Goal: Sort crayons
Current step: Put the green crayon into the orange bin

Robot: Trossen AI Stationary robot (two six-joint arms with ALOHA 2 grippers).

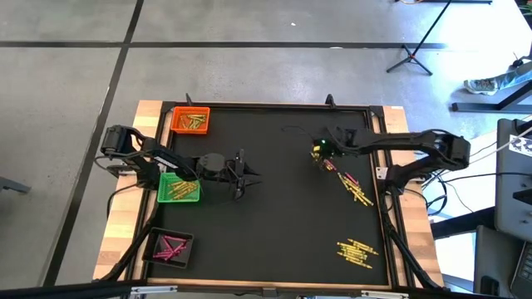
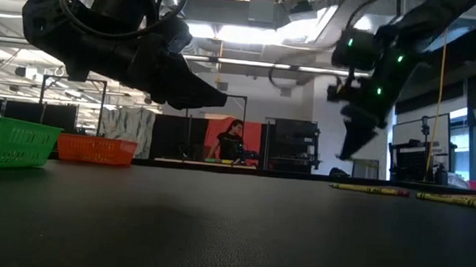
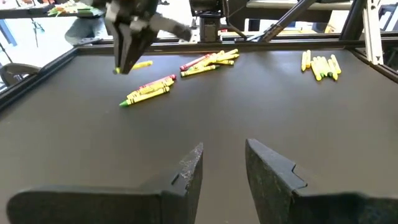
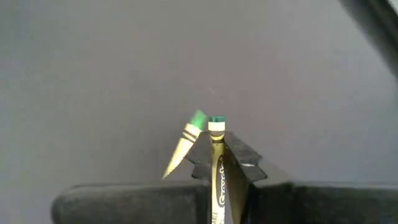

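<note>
Your right claw is clamped on a green-tipped crayon, lifted off the worktop for sorting, while your left claw waits apart near the green tray.

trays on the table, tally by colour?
Orange square mesh tray: 1
Green square mesh tray: 1
Black square tray: 1
Total: 3
</note>
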